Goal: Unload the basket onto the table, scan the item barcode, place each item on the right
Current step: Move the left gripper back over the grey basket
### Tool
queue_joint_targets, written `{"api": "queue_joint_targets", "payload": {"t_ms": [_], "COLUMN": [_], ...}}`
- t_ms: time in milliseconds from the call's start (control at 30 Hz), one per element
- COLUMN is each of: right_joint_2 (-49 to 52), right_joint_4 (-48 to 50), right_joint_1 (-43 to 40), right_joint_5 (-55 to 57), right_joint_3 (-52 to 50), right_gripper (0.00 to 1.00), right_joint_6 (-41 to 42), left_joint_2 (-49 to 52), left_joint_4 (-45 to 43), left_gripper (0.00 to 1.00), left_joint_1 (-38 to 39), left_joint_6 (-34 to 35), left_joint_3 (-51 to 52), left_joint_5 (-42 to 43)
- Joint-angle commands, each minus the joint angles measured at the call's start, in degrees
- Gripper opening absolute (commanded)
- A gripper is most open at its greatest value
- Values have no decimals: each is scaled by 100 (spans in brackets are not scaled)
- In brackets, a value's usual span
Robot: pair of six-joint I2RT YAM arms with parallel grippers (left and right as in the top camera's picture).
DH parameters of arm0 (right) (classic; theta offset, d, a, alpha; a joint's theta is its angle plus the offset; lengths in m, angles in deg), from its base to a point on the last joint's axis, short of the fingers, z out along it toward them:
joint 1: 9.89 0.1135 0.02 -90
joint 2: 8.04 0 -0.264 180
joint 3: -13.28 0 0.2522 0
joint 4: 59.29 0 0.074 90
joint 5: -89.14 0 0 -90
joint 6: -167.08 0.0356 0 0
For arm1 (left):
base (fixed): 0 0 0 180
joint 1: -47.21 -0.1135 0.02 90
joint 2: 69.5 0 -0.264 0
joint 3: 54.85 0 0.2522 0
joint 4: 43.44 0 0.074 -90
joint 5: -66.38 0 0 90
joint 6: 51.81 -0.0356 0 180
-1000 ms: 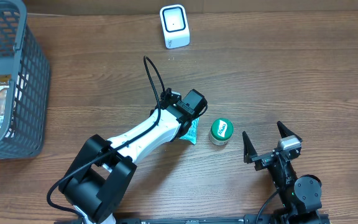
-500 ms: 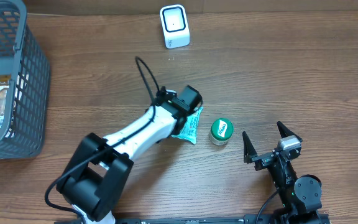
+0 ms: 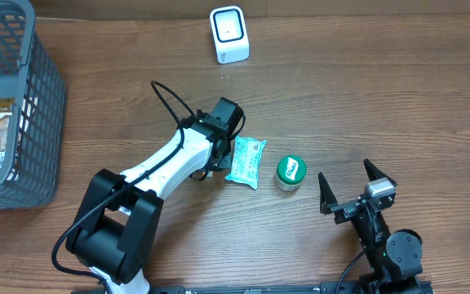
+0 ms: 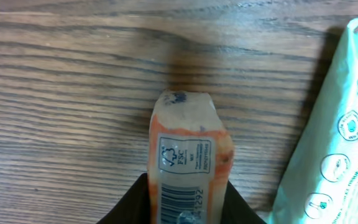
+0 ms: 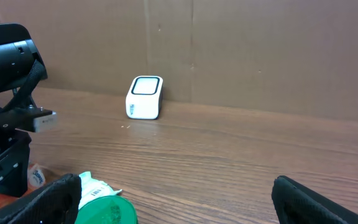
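left end effector (image 4: 186, 203) narrow, gripping orange packet (image 4: 189, 140)

The desk (image 3: 382, 98) is matt brown wood with visible grain. The scanner (image 3: 228, 34) at upper centre is smooth white plastic, the basket (image 3: 43, 98) at left grey plastic mesh. The teal packet (image 3: 246, 161) is thin printed film; the orange pack (image 4: 188, 149) a soft, scuffed wrapper.

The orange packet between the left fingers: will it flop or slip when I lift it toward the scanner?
The orange packet sticks out past the left gripper with a dented, rounded end, so it is probably soft and may sag. Its wrapper looks smooth, so it could slide in a light pinch. It is narrow, so likely light.
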Motion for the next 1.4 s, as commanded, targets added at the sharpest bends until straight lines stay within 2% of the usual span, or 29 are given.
{"api": "queue_joint_targets", "payload": {"t_ms": [0,67,100,167,500,633,667,700,800,900,967,1033,1167,1367], "right_joint_2": [-37,-37,-37,-37,-37,-37,-37,-37,-37,-37,-37,-37,-37,-37], "right_joint_4": [13,13,13,13,13,13,13,13,13,13,13,13,13,13], "right_joint_1": [-2,-2,-2,-2,-2,-2,-2,-2,-2,-2,-2,-2,-2,-2], "right_joint_5": [-9,-9,-9,-9,-9,-9,-9,-9,-9,-9,-9,-9,-9,-9], "right_joint_3": [-61,-61,-61,-61,-61,-61,-61,-61,-61,-61,-61,-61,-61,-61], "right_gripper": [100,100,100,100,100,100,100,100,100,100,100,100,100,100], "right_joint_6": [-26,-26,-26,-26,-26,-26,-26,-24,-26,-26,-26,-26,-26,-26], "left_joint_2": [50,50,50,50,20,-186,-258,-286,-306,-310,-315,-317,-317,-317], "left_joint_4": [-20,-39,-61,-85,-39,125,273,422,863,1537,2127,2959,3283,3480], "left_gripper": [19,14,15,24,36,50,62,63,63,57,56,56,56,58], "left_joint_1": [42,42,42,44,9,-114,-179,-216,-308,-485,-706,-1134,-1541,-1978], "left_joint_6": [-11,-11,-13,-13,-96,-378,-568,-699,-850,-848,-848,-850,-846,-844], "left_joint_3": [-120,-120,-120,-120,-166,-516,-767,-960,-1451,-2140,-2844,-4083,-5066,-5980], "left_joint_5": [229,343,411,431,455,450,448,444,339,111,9,-221,-236,-238]}}
